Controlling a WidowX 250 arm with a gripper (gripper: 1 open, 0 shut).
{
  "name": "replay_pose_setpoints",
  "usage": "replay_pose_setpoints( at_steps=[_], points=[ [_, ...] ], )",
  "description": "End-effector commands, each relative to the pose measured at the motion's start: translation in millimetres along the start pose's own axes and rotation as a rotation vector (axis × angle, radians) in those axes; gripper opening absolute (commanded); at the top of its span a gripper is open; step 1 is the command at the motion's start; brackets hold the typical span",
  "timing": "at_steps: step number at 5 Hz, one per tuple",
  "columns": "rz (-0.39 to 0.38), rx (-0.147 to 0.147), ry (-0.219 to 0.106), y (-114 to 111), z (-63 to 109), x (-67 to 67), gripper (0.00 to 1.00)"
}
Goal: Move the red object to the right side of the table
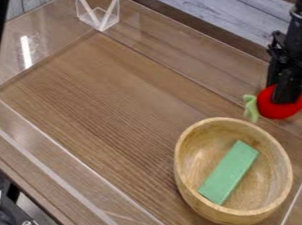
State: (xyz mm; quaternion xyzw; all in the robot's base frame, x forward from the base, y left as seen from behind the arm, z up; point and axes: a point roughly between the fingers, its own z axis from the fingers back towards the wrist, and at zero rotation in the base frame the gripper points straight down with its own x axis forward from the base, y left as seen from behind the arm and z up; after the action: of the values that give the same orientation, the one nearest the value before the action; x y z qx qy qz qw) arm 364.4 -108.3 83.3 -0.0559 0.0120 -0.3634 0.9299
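Observation:
The red object [283, 107], a small toy strawberry with a pale green leafy cap sticking out to its left, is at the far right of the table [115, 96], close to the clear right-hand wall. My black gripper [287, 95] comes straight down onto it from above and is shut on its top. The fingertips hide the upper part of the strawberry. I cannot tell whether its underside rests on the wood or hangs just above it.
A round light-wood bowl [189, 138] holding a flat green block [229, 172] stands just in front of the strawberry. A small clear acrylic stand [96, 11] sits at the back left. Low clear walls edge the tabletop.

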Motion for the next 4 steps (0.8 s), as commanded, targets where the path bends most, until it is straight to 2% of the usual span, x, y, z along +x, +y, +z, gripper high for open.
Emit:
replay_pose_setpoints(
  at_steps=[1, 2, 3, 4],
  points=[
    [0.027, 0.025, -0.06, 4, 14.3, 2.0, 0.0],
    [0.06, 0.02, -0.061, 5, 7.0, 1.4, 0.0],
    [0.123, 0.018, -0.065, 12, 6.3, -4.1, 1.0],
    [0.198, 0.022, -0.074, 19, 10.4, -9.9, 0.0]
  ],
)
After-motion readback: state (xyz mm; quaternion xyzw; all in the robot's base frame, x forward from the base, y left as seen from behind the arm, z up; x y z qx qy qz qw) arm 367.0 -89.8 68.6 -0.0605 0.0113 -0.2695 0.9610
